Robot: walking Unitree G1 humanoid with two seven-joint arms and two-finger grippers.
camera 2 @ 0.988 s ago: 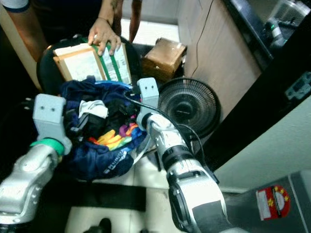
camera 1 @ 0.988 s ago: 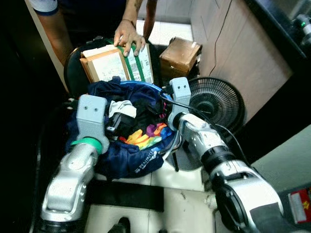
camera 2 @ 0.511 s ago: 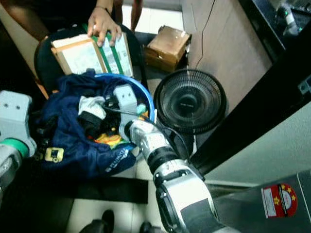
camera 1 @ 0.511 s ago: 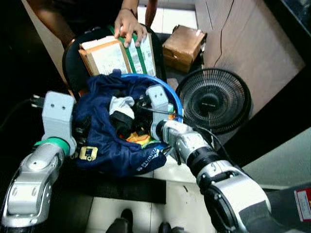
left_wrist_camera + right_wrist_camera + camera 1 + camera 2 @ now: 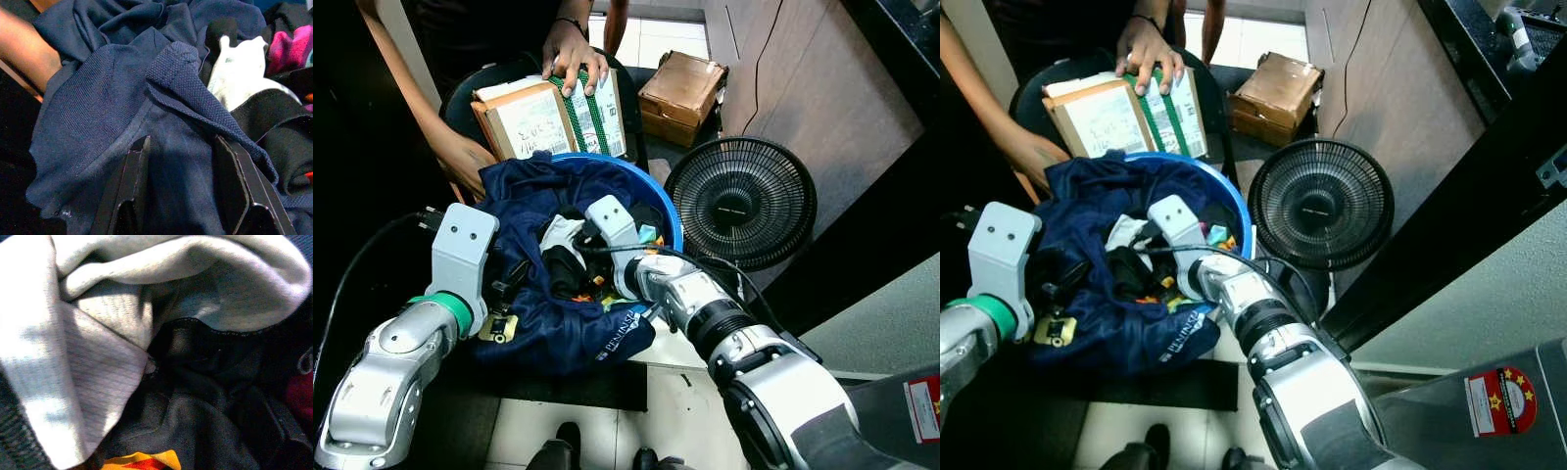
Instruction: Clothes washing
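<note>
The left gripper (image 5: 181, 196) was spread wide, its fingers pressed on the navy shirt (image 5: 558, 323) draped over the blue basin's (image 5: 661, 201) near rim. The right gripper (image 5: 573, 257) was buried among the clothes in the basin; I cannot tell its spread. A fan (image 5: 741, 203) stood just beside the basin, and a person's hand (image 5: 571, 61) rested on boxes (image 5: 551, 113) beyond.

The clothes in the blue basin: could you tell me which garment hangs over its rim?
The navy blue shirt with white lettering; it drapes over the rim toward the robot, unlike the white and black pieces inside.
</note>
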